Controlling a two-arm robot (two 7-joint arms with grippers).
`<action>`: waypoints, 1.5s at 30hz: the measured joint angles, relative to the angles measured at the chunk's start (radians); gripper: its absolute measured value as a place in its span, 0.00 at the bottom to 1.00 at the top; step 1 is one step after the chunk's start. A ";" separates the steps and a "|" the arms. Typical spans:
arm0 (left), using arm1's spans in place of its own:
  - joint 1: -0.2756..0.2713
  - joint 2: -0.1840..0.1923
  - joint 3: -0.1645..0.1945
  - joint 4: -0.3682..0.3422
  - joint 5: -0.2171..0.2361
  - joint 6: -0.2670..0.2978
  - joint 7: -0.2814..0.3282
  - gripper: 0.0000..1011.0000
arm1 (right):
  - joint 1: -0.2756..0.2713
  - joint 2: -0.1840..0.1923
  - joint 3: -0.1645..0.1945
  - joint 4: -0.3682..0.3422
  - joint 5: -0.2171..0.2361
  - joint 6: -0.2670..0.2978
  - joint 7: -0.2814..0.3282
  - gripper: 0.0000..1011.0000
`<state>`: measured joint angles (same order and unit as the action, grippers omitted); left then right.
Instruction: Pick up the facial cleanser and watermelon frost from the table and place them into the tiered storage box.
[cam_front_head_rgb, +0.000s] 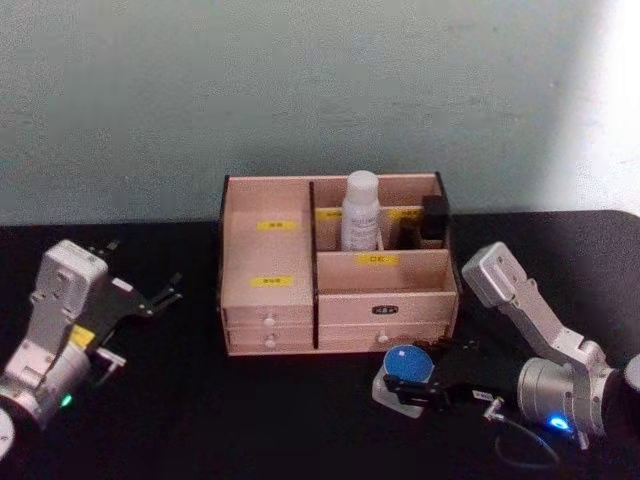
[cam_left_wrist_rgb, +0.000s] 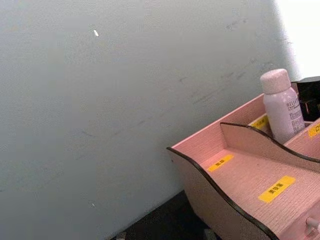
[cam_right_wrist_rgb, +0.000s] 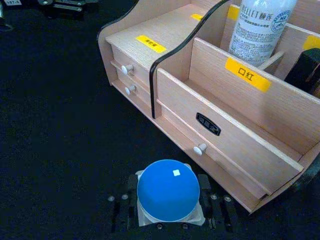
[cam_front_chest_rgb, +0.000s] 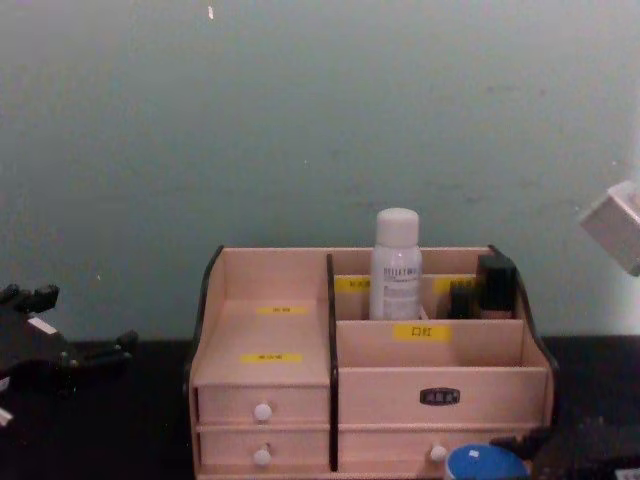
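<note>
Presently the blue-lidded jar (cam_right_wrist_rgb: 167, 190) sits low in front of the wooden organiser (cam_front_head_rgb: 345, 305), by its bottom right drawer, clamped between the jaws of the right gripper (cam_right_wrist_rgb: 170, 215). White bottle (cam_front_head_rgb: 361, 212) upright in a rear compartment. Left gripper (cam_front_head_rgb: 142, 265) well off left over the table (cam_front_head_rgb: 200, 400), jaws spread, holding nothing.

Facial cleanser (cam_front_head_rgb: 360, 210): tall white bottle, rounded cap, grey print. Stands upright in rear compartment of tiered storage box (cam_front_head_rgb: 270, 300). Watermelon frost (cam_front_head_rgb: 409, 364): squat jar, blue lid up. Sits before lower right drawer, clasped between fingers of right hand (cam_right_wrist_rgb: 168, 210).
</note>
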<state>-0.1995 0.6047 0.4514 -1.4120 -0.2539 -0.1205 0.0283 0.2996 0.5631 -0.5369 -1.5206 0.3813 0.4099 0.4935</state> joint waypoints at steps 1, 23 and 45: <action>0.000 0.000 0.000 0.000 0.000 0.000 0.000 0.99 | 0.000 0.000 0.000 0.000 0.000 0.000 0.000 0.71; 0.000 0.000 0.000 0.000 0.000 0.000 0.000 0.99 | -0.020 0.018 0.036 -0.076 0.041 -0.013 0.004 0.71; 0.000 0.000 0.000 0.000 0.000 0.000 0.000 0.99 | 0.158 -0.075 0.018 -0.023 0.060 -0.047 -0.014 0.71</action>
<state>-0.1995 0.6047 0.4514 -1.4120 -0.2539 -0.1205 0.0283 0.4576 0.4881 -0.5192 -1.5435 0.4413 0.3632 0.4791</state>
